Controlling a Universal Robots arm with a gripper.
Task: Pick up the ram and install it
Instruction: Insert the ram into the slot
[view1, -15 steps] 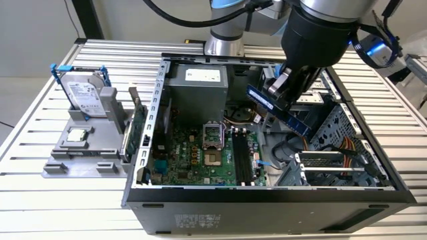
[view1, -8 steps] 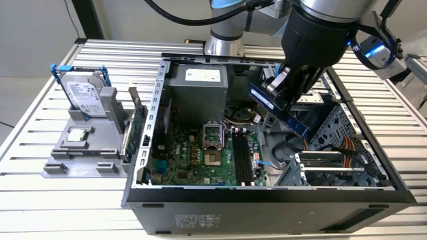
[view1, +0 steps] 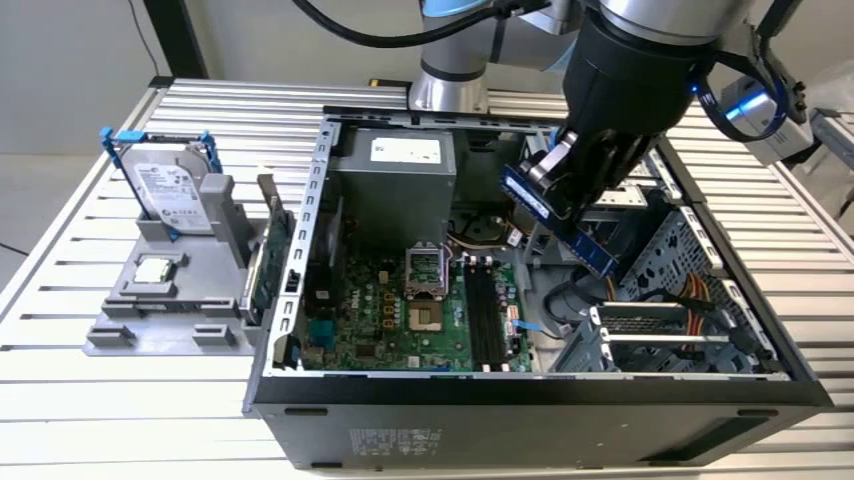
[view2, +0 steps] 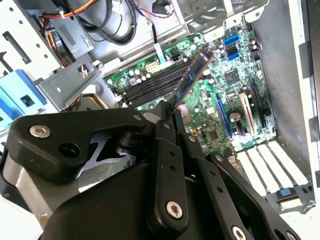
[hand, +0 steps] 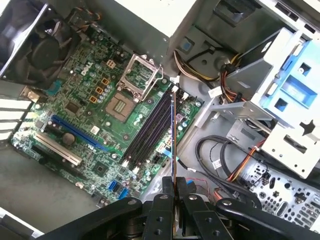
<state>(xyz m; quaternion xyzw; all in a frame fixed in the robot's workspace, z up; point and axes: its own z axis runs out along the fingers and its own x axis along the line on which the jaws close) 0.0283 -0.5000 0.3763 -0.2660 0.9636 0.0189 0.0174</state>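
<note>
**Progress of the ram installation.** We read across the exterior view from its left to its right, with the black memory slots (view1: 483, 318) as landmark.

Well off to that view's left of the slots, outside the open computer case (view1: 534, 415), a grey holder (view1: 147, 335) sits on the desk (view1: 80, 400). It carries a hard drive (view1: 171, 190) in a blue frame. Around the slots lies the motherboard (view1: 387, 310), and the slots themselves look vacant.

Above the slots, toward that view's right, hangs the ram (view1: 597, 252), a narrow blue stick. It is tilted and clear of the board. The pincer (view1: 563, 190) pinches it by its flat faces near the middle of its length.

In the first wrist view the fingers (hand: 162, 212) are pressed together on the ram (hand: 173, 135), seen edge-on and running roughly along the slots. In the second wrist view one end of the ram (view2: 191, 75) reaches out over the slots, apart from them.

We judge the pick-up done, since the ram is off the desk and inside the case. The seating is not yet done, and no part of the ram touches a slot.
</note>
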